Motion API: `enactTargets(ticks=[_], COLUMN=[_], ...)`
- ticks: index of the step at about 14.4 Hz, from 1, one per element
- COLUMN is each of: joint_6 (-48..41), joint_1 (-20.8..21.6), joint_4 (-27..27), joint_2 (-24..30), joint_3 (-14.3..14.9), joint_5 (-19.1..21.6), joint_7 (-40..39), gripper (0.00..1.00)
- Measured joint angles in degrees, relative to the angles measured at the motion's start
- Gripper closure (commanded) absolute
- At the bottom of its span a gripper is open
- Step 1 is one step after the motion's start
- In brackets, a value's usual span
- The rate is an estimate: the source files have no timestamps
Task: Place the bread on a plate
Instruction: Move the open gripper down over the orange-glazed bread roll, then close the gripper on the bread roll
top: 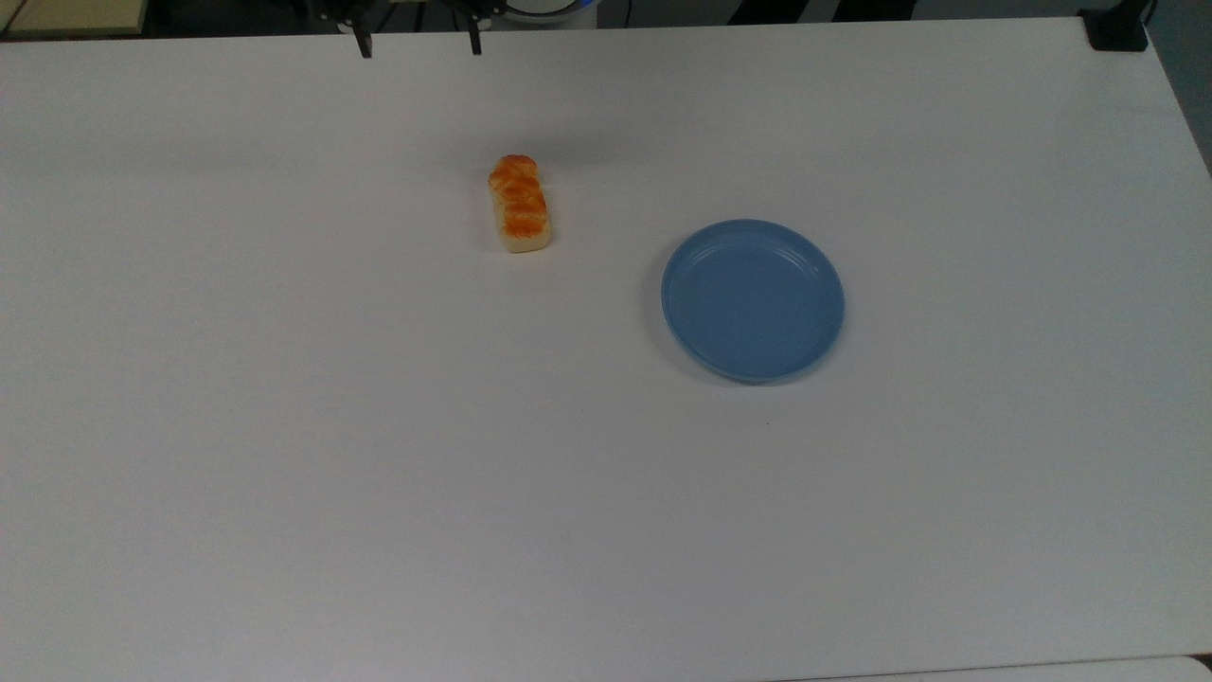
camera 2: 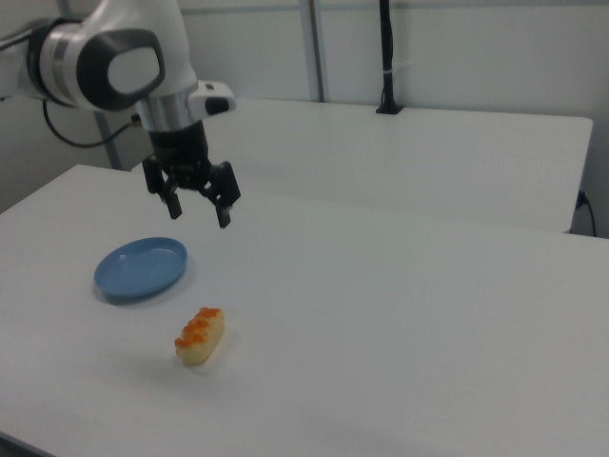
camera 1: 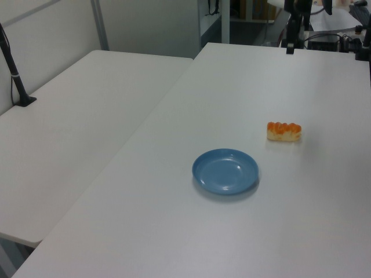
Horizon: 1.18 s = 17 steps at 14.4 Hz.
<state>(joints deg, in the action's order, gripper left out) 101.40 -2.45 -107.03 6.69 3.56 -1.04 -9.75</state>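
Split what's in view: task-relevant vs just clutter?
Task-relevant:
- bread, lying on the table
- plate, empty
- gripper, jaws open, holding nothing, up above the table

Just around:
- black pole clamped on the neighbouring table
- black clamp at the table corner

No readable text, label, brand, number or sign appears on the bread (top: 519,206), the plate (top: 753,299), the tabletop (top: 379,426) or the arm.
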Motion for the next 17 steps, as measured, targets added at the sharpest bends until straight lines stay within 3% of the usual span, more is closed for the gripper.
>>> enactTargets(ticks=[5,7,13,17], joint_6=[12.86,14.74,15.98,28.35], joint_1=[0.37,0.38,0.21,0.23], joint_4=[-13.08,-15.93,-19.78,-26.14], joint_2=[-0.05,-0.15,-1.18,-3.52], joint_3=[-4.81,-6.10,-6.46,-6.43], joint_5=[0.01,0.01,0.01,0.00], joint_7=[2.19,3.95,5.40,5.42], gripper=[0.00,0.00,0.01,0.03])
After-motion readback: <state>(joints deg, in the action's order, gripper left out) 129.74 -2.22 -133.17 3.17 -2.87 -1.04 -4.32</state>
